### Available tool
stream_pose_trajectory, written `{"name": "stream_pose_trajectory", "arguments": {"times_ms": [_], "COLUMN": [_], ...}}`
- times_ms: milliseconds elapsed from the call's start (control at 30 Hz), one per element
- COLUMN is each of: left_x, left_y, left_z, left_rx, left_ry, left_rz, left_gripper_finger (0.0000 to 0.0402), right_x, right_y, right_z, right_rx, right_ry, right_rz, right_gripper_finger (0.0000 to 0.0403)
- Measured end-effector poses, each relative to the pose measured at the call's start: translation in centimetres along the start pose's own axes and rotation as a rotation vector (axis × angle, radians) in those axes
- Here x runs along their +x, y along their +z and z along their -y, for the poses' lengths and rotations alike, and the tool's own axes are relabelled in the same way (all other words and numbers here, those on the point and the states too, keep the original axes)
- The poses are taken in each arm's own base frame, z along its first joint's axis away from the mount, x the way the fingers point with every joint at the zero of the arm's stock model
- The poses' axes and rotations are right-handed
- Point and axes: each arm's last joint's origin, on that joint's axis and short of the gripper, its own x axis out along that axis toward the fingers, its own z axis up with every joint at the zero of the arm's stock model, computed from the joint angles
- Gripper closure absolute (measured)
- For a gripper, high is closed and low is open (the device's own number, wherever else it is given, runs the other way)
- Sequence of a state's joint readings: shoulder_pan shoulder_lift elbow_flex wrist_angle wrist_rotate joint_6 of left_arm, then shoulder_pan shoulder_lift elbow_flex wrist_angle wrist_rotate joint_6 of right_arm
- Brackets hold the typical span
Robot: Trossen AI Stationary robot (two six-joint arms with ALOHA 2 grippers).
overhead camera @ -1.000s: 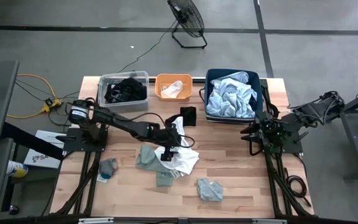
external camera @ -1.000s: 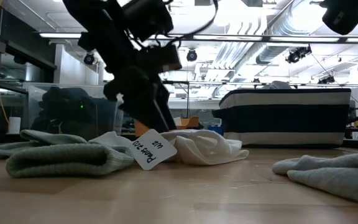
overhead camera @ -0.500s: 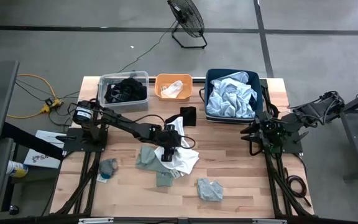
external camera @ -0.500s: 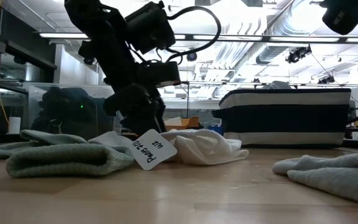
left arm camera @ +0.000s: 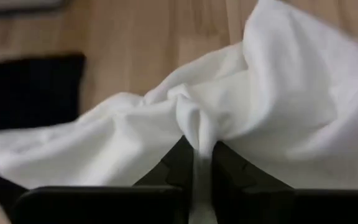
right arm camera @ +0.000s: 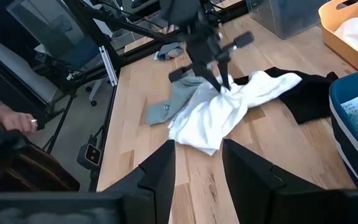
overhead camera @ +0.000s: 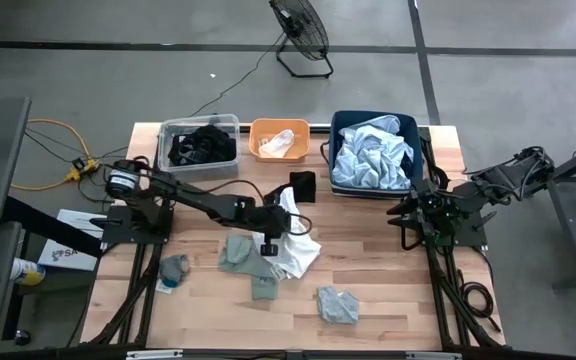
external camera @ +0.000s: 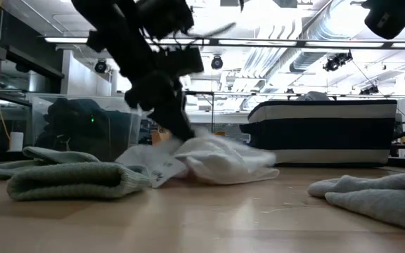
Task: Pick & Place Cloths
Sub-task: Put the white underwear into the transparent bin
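On the wooden table [overhead camera: 368, 280], seen from above and read from left to right, a small grey-green rag [overhead camera: 173, 268] is lying near the left edge, while a clear bin [overhead camera: 166, 133] at the back is holding black cloths [overhead camera: 202, 146]. Beside it, an orange bin [overhead camera: 259, 153] is carrying a pale piece [overhead camera: 280, 141]. The left arm is reaching across the middle of the table, and its left gripper [overhead camera: 267, 235] is pinching a fold of the white cloth [overhead camera: 295, 248], its 2 fingers [left arm camera: 232, 171] closed tight on a thin ridge of fabric in the left wrist view. The white cloth is spreading over the table centre, touching a grey-green cloth [overhead camera: 236, 253] on its left and lying just in front of a flat black cloth [overhead camera: 302, 185]. In the low view the white cloth [external camera: 216, 158] is bunching up under the dark gripper, partly raised off the table. Another grey-green piece [overhead camera: 337, 305] is resting near the front edge. Further right, a navy bin [overhead camera: 423, 160] is sitting heaped with pale blue cloth [overhead camera: 371, 155]. At the table's right edge, the right gripper [overhead camera: 408, 215] is hanging idle, its 2 fingers [right arm camera: 160, 177] standing apart and holding nothing.
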State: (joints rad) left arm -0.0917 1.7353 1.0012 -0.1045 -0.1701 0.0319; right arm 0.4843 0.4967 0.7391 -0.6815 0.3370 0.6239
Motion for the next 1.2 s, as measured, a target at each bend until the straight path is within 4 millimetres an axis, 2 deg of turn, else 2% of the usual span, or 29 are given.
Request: {"name": "stream_pose_trajectory", "arguments": {"times_ms": [233,533,833,1200], "left_x": [-4.5,-9.9,-15.9,-21.6], "left_y": [2.2,3.8,3.5,2.3], "left_z": [-0.9,-2.1,-3.9,-5.7], "left_rx": [0.045,0.034,-0.048,-0.181], "left_ry": [0.026,0.112,0.396,0.709], "left_rz": [0.149,0.307,0.368,0.415], "left_gripper_finger": [0.0389,0.0383,0.0383,0.0382], "right_x": [0.0,0.0,0.0,0.0], "right_y": [0.0,0.0,0.0,0.0], "right_z": [0.0,0.0,0.0,0.0], "right_rx": [0.000,0.000,-0.001,-0.001], "right_ry": [0.000,0.000,-0.001,-0.001], "right_rz": [0.000,0.000,-0.001,-0.001], "right_gripper_finger": [0.0279,0.0279,0.0279,0.0279]}}
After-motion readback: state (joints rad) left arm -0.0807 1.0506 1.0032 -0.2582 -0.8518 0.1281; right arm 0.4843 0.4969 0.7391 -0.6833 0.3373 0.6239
